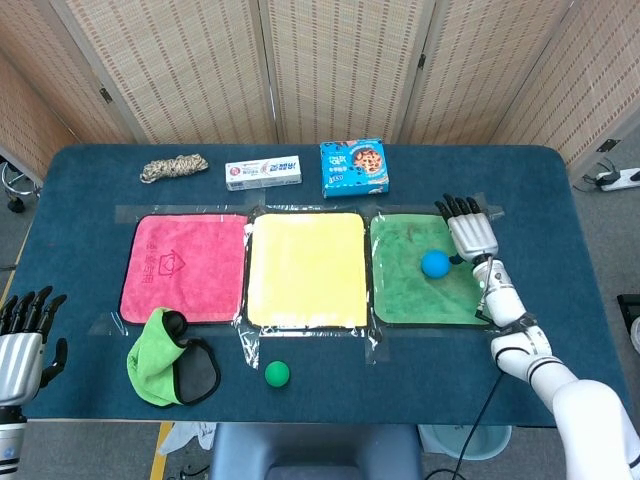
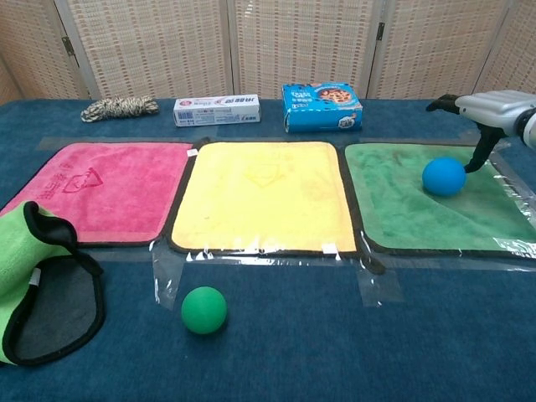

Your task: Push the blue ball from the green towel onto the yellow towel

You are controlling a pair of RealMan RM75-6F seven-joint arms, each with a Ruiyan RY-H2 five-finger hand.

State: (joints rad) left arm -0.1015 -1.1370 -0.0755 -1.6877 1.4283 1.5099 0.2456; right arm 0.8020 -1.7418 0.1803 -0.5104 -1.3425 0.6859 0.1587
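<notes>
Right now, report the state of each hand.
Left hand: open, holding nothing, at the table's near left corner.
Right hand: open, fingers spread, holding nothing, beside the round blue ball.

Right hand (image 1: 470,232) up against the blue ball (image 1: 435,264) on the green towel (image 1: 428,290).

Fingers spread, pointing to the far edge; hand sits just right of the ball, thumb side at it, can't tell if touching. Yellow towel (image 1: 305,268) in the middle, pink towel (image 1: 185,265) left of it, all taped to the blue table (image 1: 90,180). Far side: rope (image 1: 173,167), toothpaste box (image 1: 263,174), blue snack box (image 1: 353,168). Near edge: green ball (image 1: 277,374), green-and-grey cloth (image 1: 172,362). Left hand (image 1: 22,340) at bottom-left corner, fingers apart, holding nothing.
</notes>
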